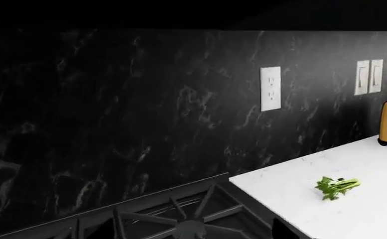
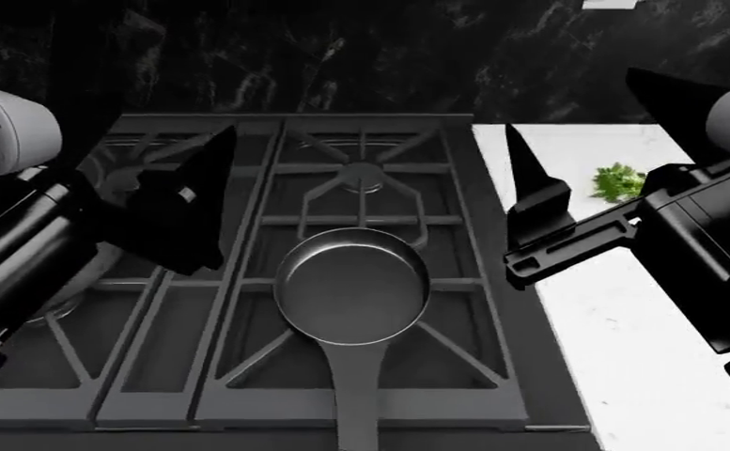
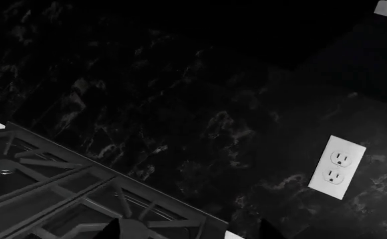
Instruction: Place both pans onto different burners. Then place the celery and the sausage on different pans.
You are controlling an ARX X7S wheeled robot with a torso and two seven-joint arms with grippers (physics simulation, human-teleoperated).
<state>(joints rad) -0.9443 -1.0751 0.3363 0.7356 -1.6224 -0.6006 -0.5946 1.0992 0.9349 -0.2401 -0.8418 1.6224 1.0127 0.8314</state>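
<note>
2 frying pans [image 2: 352,287] on burner grates [image 2: 465,310], celery [image 2: 616,181] on counter [image 2: 641,319]

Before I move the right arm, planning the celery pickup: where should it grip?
Likely across the pale stalks of the celery, not the leafy end, descending from above: it lies flat on the white counter, right of the stove, with nothing beside it.

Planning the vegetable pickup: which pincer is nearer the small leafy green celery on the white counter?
Right. The right pincer hangs just beside the small leafy green celery, at the white counter edge; the left pincer is across the stove.
</note>
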